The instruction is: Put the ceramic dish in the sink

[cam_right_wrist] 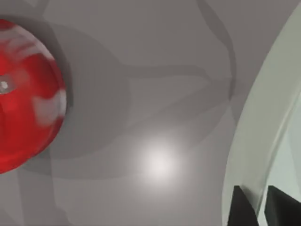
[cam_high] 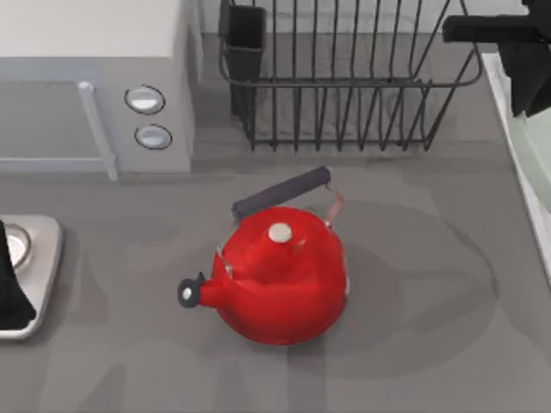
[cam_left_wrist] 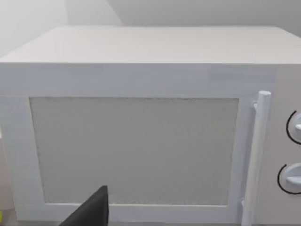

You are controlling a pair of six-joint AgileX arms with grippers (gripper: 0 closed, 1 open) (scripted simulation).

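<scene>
- Top: glossy red kettle mid-table, black wire rack behind it, boxy white microwave at left. Right arm hangs over the sink at the right edge; pale mint dish is held in its gripper. Left arm parked at the left edge.
- Left wrist: flat microwave door straight ahead; left gripper's grip, cannot tell.
- Right wrist: right gripper, fingers pinched on the dish rim, beside the sink rim; kettle well apart.

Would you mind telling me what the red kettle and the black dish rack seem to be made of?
The red kettle looks like glossy enamelled or painted metal, judging by the pale highlights on its body, with a dull dark handle that may be plastic or rubber. The dish rack appears to be thin black wire, probably coated metal, with a matte look.
</scene>
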